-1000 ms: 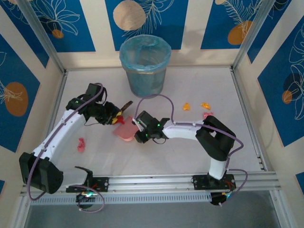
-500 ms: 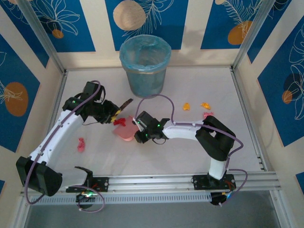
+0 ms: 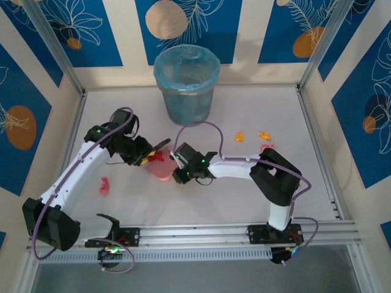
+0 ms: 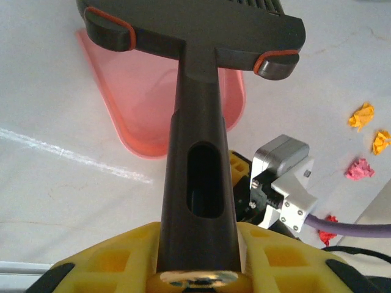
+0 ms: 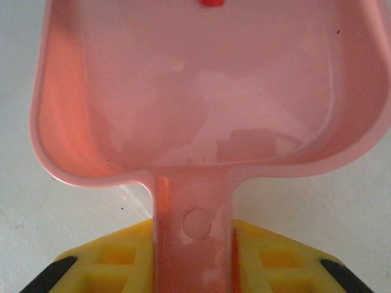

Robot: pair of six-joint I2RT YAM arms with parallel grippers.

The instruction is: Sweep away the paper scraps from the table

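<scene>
My left gripper is shut on the handle of a dark brush, whose head reaches toward the bin. A red paper scrap lies at the brush head, right at the far lip of the pink dustpan. My right gripper is shut on the dustpan's handle and holds the pan flat on the table. A red bit shows at the pan's far edge. Other paper scraps: pink, two orange, pink.
A blue-lined bin stands at the back centre. Patterned wall panels close in the left, back and right sides. A metal rail runs along the front edge. In the left wrist view, orange scraps and a pink one lie to the right.
My left gripper has swung the brush back and then nearer, toward the dustpan, pushing the red scrap up to the pan's lip. The right arm and dustpan have stayed put.
</scene>
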